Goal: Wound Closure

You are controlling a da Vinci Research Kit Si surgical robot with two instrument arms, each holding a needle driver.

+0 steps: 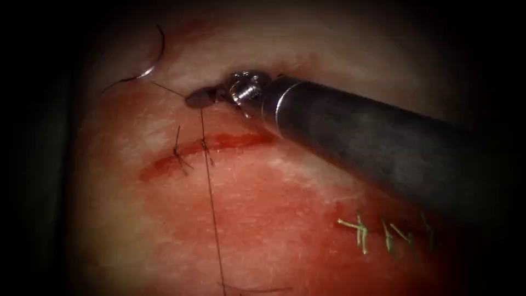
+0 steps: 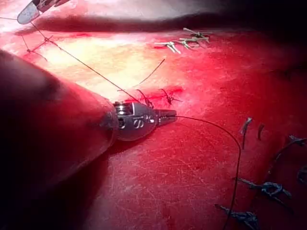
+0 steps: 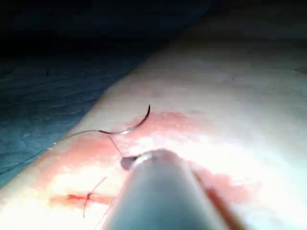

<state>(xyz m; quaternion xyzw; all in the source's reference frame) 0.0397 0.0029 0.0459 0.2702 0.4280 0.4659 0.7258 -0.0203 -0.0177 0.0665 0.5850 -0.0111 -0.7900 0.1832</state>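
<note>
My right tool (image 1: 198, 99) comes in from the right, its jaws shut on the dark thread (image 1: 210, 192) just above the cut (image 1: 219, 142). From the jaws the thread drops straight down, crosses the cut and runs off toward the bottom edge. The curved needle (image 1: 157, 56) lies loose on the tissue (image 1: 274, 219), up and left of the cut, held by neither tool and not in the tissue. In the left wrist view my left tool (image 2: 168, 115) is shut on the thread (image 2: 230, 139), which curls away from its tip. The right wrist view has the needle (image 3: 139, 120) beyond the right jaws (image 3: 127, 163).
A tied stitch with short dark tails (image 1: 178, 154) sits on the cut's left part. Several green stitches (image 1: 361, 230) close an older cut at the lower right. More dark knots (image 2: 268, 188) lie near my left tool. Red fluid stains the tissue.
</note>
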